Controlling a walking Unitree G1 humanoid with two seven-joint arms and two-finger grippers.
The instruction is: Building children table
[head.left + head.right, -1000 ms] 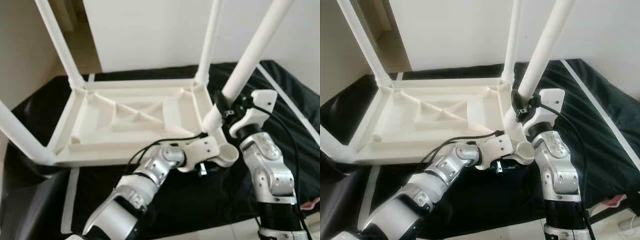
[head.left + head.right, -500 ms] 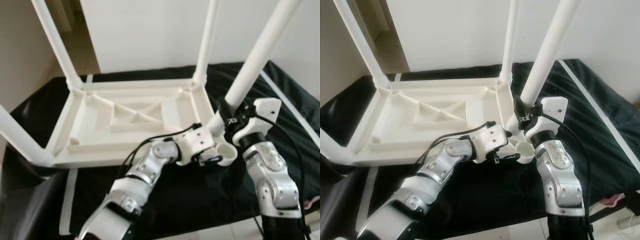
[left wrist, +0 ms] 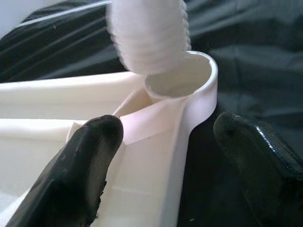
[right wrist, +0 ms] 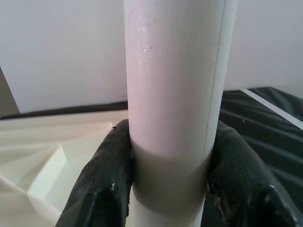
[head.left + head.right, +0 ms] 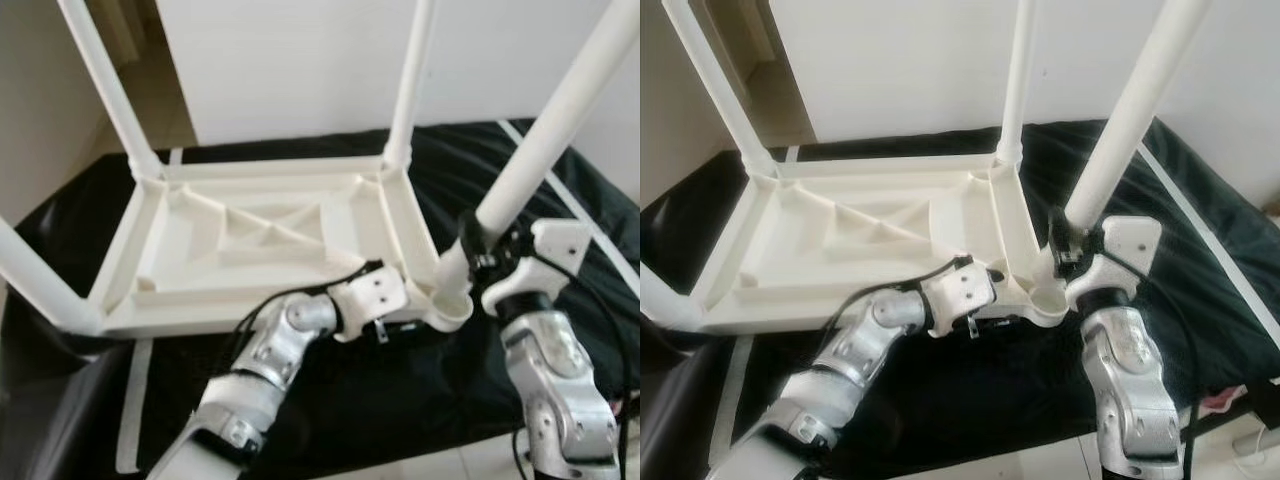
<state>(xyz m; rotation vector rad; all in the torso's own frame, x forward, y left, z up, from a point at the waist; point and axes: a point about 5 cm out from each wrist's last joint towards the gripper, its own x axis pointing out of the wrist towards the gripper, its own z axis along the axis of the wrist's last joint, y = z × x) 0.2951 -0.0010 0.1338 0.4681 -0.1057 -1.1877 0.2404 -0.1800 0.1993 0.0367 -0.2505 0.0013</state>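
Observation:
A white children's table top (image 5: pixel 250 170) lies upside down on black cloth, with three white legs standing up from its corners. My right gripper (image 5: pixel 482 255) is shut on the fourth leg (image 5: pixel 550 130), which leans to the right. The leg's threaded end (image 3: pixel 149 38) hovers just above the round socket (image 5: pixel 450 305) at the near right corner. My left gripper (image 5: pixel 405 325) reaches in low from the front and is open. Its fingers (image 3: pixel 90 161) straddle that corner's wall, and the outer finger stands a little off it.
Black cloth (image 5: pixel 430 400) covers the surface and hangs over its near edge. A white strip (image 5: pixel 590 225) runs across the cloth at the right. A white wall (image 5: pixel 300 60) is behind, with a doorway and pale floor at the far left.
The right arm has shifted right and nearer, bringing the leg's lower end from the table's right rim to above the corner socket. The left gripper rose a little and has moved left along the near edge.

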